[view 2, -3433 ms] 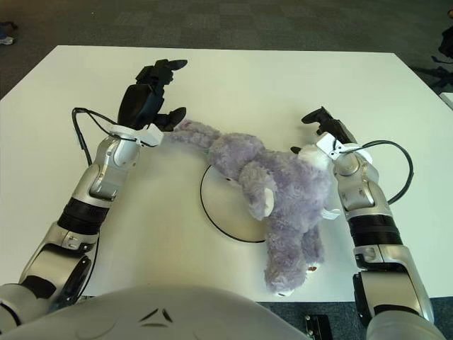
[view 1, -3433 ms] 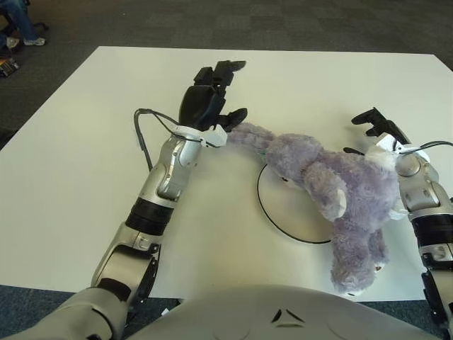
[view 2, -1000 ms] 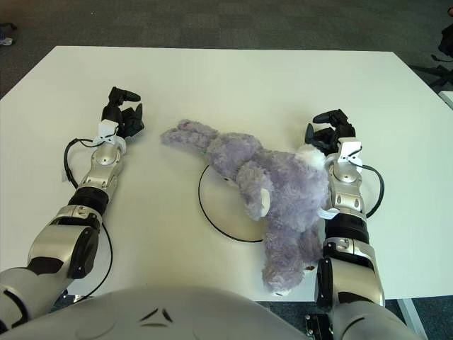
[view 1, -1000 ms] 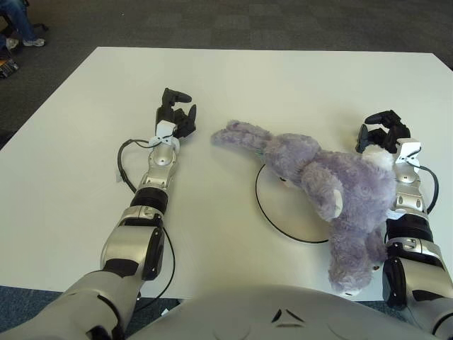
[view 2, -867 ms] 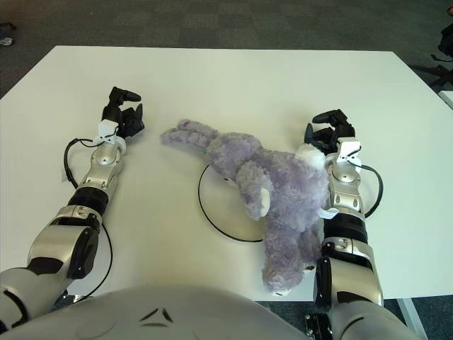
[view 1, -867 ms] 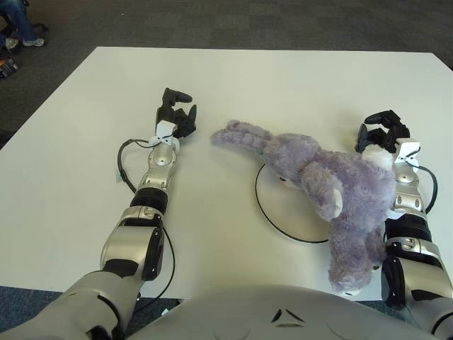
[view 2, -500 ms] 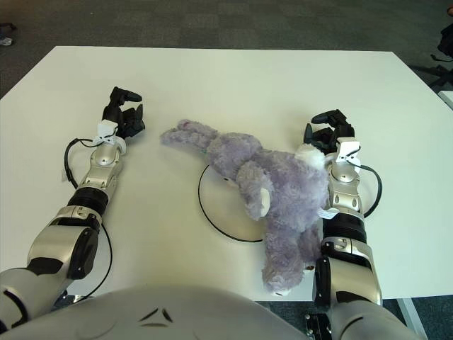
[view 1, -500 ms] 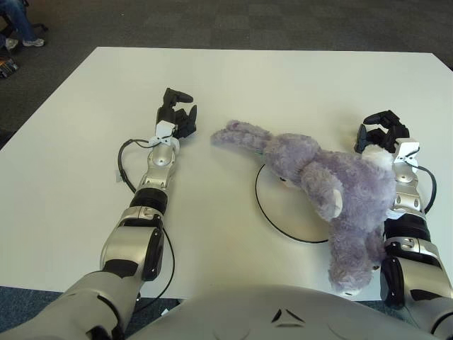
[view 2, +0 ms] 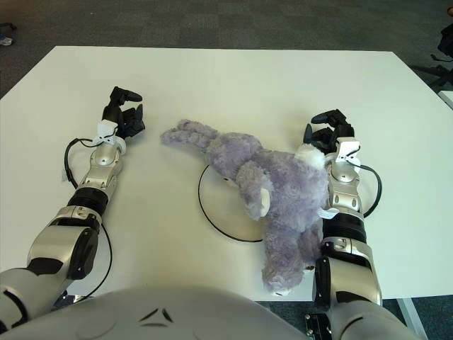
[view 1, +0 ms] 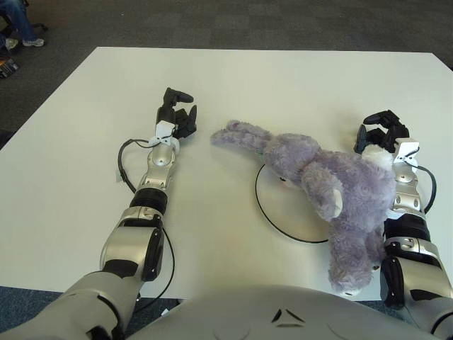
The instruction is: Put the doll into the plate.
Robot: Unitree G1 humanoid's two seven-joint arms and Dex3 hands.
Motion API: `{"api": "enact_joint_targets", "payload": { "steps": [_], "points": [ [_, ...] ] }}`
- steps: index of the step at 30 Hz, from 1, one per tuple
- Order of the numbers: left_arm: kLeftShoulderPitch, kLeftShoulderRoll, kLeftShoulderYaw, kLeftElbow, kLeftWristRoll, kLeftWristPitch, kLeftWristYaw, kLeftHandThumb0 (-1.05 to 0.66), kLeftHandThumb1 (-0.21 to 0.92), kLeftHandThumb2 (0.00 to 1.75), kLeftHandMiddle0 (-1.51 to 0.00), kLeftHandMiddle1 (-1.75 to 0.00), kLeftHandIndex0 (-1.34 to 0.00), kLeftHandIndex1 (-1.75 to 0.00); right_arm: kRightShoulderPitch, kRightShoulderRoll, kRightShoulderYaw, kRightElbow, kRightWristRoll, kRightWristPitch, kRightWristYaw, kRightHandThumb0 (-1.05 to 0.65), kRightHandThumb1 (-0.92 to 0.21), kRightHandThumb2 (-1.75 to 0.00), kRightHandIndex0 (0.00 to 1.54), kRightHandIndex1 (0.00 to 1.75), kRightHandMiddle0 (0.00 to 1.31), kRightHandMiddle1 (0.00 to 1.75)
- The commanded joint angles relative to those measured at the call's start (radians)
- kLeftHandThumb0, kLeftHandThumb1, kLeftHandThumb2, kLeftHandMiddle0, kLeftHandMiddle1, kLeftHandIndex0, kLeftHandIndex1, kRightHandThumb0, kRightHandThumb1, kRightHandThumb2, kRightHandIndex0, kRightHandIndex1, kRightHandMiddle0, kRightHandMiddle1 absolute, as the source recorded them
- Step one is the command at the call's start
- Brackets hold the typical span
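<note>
Doll (view 1: 333,191): we see it sprawled across the plate's right part, legs trailing off toward the bench (view 1: 71,177) edge.
Plate (view 1: 276,212): white, black-rimmed, left part bare.
Left hand (view 1: 177,117): resting left of doll, fingers curled, empty.
Right hand (view 1: 381,131): beside doll's rear, fingers curled, empty.

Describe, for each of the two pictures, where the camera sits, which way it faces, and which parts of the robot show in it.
Left eye view: on the head, looking down and forward at the table; shows left hand, right hand, both arms, chest.
Right eye view: slightly to the right, same direction; same body parts.
Shared: purple doll lying partly across the plate, between both hands.
</note>
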Motion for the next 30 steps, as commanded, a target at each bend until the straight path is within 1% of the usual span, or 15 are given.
{"api": "enact_joint_targets", "payload": {
  "steps": [1, 13, 22, 30],
  "points": [
    [0.038, 0.001, 0.0, 0.006, 0.002, -0.008, 0.0, -0.38, 0.73, 0.79, -1.02, -1.75, -0.31, -1.75, 0.028, 0.02, 0.007, 0.018, -0.001, 0.041, -0.002, 0.0, -0.18, -1.46, 0.73, 1.75, 0.52, 1.65],
    [0.043, -0.004, 0.0, -0.006, 0.002, 0.0, 0.005, -0.38, 0.72, 0.79, -1.02, -1.75, -0.31, -1.75, 0.03, 0.019, 0.007, 0.011, 0.001, 0.051, 0.0, -0.01, -0.17, -1.45, 0.74, 1.75, 0.56, 1.6],
    [0.043, -0.006, 0.0, -0.005, 0.0, 0.004, 0.005, -0.38, 0.72, 0.8, -1.01, -1.75, -0.32, -1.75, 0.029, 0.019, 0.008, 0.012, -0.001, 0.057, -0.001, 0.0, -0.18, -1.46, 0.72, 1.75, 0.52, 1.65],
    [0.045, -0.006, -0.002, -0.009, 0.005, 0.003, 0.008, -0.38, 0.71, 0.8, -1.0, -1.75, -0.32, -1.75, 0.032, 0.018, 0.008, 0.007, 0.001, 0.057, 0.003, 0.0, -0.17, -1.46, 0.73, 1.75, 0.53, 1.64]
  ]
}}
